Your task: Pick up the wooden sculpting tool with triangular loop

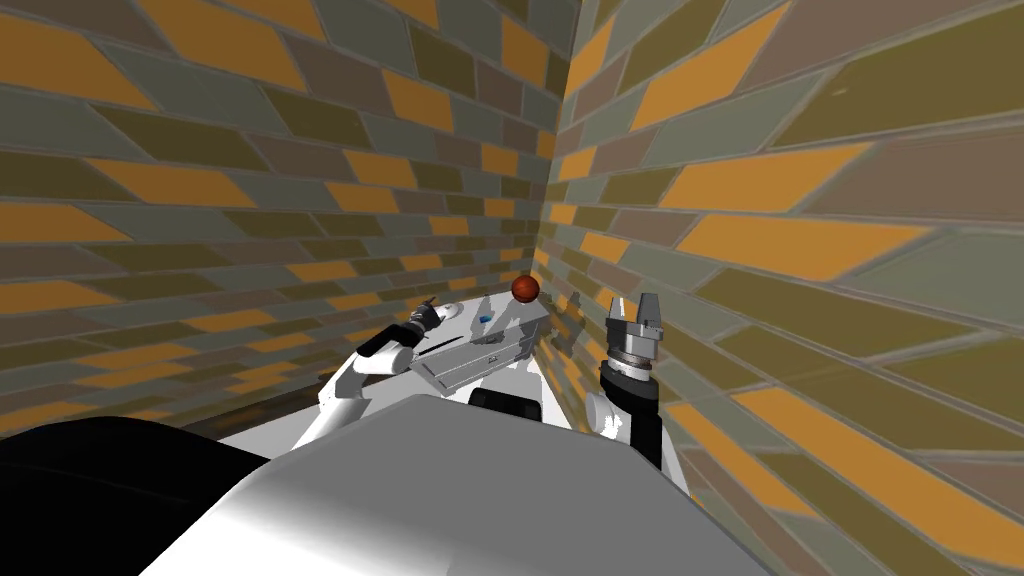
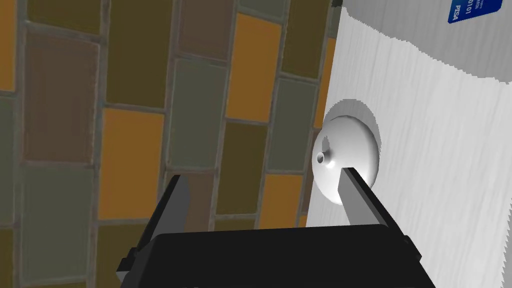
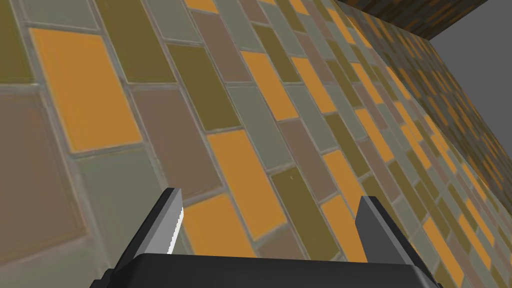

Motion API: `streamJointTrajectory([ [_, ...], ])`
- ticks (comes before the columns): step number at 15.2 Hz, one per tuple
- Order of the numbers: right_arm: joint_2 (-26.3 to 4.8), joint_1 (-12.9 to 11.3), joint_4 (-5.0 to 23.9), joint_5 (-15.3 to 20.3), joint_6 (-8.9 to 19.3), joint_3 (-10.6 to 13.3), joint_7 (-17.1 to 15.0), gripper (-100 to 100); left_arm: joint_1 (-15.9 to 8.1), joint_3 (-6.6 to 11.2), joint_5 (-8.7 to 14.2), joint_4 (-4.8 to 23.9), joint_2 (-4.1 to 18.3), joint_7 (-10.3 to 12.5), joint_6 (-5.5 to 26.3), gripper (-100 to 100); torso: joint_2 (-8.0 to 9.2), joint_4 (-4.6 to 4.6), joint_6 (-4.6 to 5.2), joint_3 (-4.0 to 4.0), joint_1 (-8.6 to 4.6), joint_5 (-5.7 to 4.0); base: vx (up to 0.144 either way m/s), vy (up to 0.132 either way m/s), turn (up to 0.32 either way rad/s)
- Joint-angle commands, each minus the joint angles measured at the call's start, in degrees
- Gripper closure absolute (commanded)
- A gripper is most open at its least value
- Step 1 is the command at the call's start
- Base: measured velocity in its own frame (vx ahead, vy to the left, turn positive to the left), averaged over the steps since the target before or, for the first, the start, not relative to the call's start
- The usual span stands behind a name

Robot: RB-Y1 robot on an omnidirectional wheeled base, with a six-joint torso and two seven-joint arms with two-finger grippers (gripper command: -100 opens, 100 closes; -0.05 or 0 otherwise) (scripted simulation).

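Head view: the left claw [image 1: 430, 311] reaches over a white table [image 1: 510, 326]. A thin dark stick [image 1: 441, 345], seemingly the tool, lies just behind it, with a brown ball [image 1: 526, 289] beyond. The right claw [image 1: 634, 300] is raised beside the wall.

Left wrist view: the fingers are spread, and a white dome [image 2: 345, 155] sits just past one fingertip.

Right wrist view: the fingers are spread wide.
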Motion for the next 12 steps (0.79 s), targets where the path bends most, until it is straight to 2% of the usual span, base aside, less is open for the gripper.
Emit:
streamJointTrajectory([
  [1,0.00,0.00,0.00,0.00,0.00,0.00,0.00,0,-0.26,0.71,0.78,0.56,0.21,0.77,2.86,-100,0.00,0.00,0.00,0.00,0.00,0.00,0.001,0.057,-0.157],
  [2,0.00,0.00,0.00,0.00,0.00,0.00,0.00,0,-0.26,0.71,0.78,0.56,0.21,0.77,3.32,-100,-0.01,0.00,0.00,0.00,0.02,0.01,-0.001,0.043,-0.063],
  [5,0.00,0.00,0.00,0.00,0.00,0.00,0.00,0,-0.48,2.21,2.66,2.03,0.57,2.31,7.64,-100,0.00,0.00,-0.01,0.00,-0.04,0.00,-0.004,0.045,-0.141],
  [7,0.00,0.00,0.00,0.00,0.00,0.00,0.00,0,-0.48,2.21,2.66,2.03,0.57,2.31,8.90,-100,0.00,0.00,-0.01,0.00,0.02,0.01,-0.002,0.050,-0.098],
  [9,0.00,0.00,0.00,0.00,0.00,0.00,0.00,0,-0.54,2.91,3.56,2.78,0.68,3.06,11.61,-100,-0.02,0.00,-0.01,-0.01,-0.02,0.00,0.000,0.044,-0.124],
  [10,0.00,0.00,0.00,0.00,0.00,0.00,0.00,0,-0.54,2.91,3.56,2.78,0.68,3.06,11.61,-100,-0.02,0.00,-0.01,-0.01,-0.02,0.00,-0.002,0.033,-0.052],
  [11,0.00,0.01,0.00,0.00,0.00,0.00,0.00,0,-0.58,3.58,4.41,3.56,0.76,3.78,13.63,-100,-0.02,0.00,-0.03,-0.01,-0.05,0.00,-0.004,0.034,-0.109],
  [12,0.00,0.00,0.00,0.00,0.00,0.00,0.00,0,-0.58,3.58,4.41,3.56,0.76,3.78,14.24,-100,-0.01,0.00,-0.01,-0.01,-0.06,-0.01,-0.004,0.038,-0.129],
])
